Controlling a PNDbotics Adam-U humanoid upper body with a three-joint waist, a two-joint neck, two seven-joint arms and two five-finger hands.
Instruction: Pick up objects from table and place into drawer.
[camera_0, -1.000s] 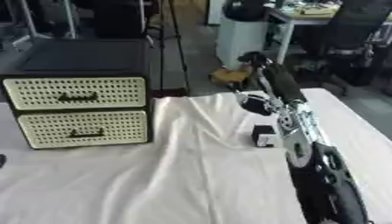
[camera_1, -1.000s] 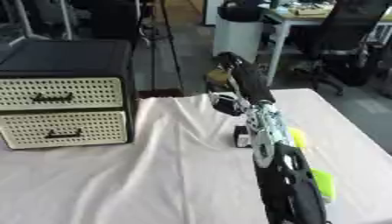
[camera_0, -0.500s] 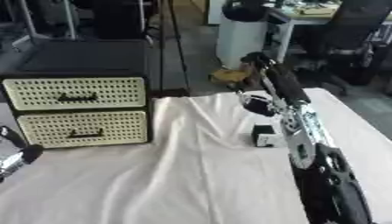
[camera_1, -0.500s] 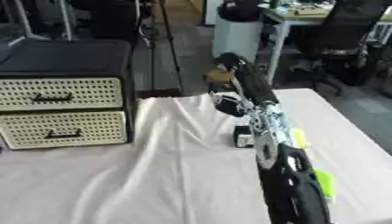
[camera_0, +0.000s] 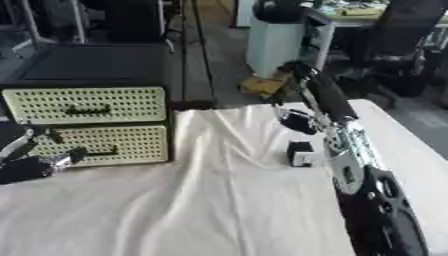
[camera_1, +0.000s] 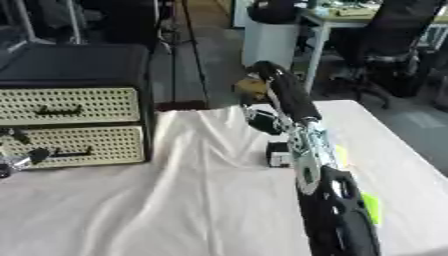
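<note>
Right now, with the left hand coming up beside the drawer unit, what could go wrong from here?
1. Both drawers of the drawer unit look closed, and the left hand sits by the lower drawer, off its handle; it may bump the front rather than catch the handle.
2. The right arm reaches past the small black-and-white object and partly hides it; the arm may knock it away.

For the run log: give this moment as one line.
left hand: by lower drawer, both drawers shut | right hand: raised well above cloth
</note>
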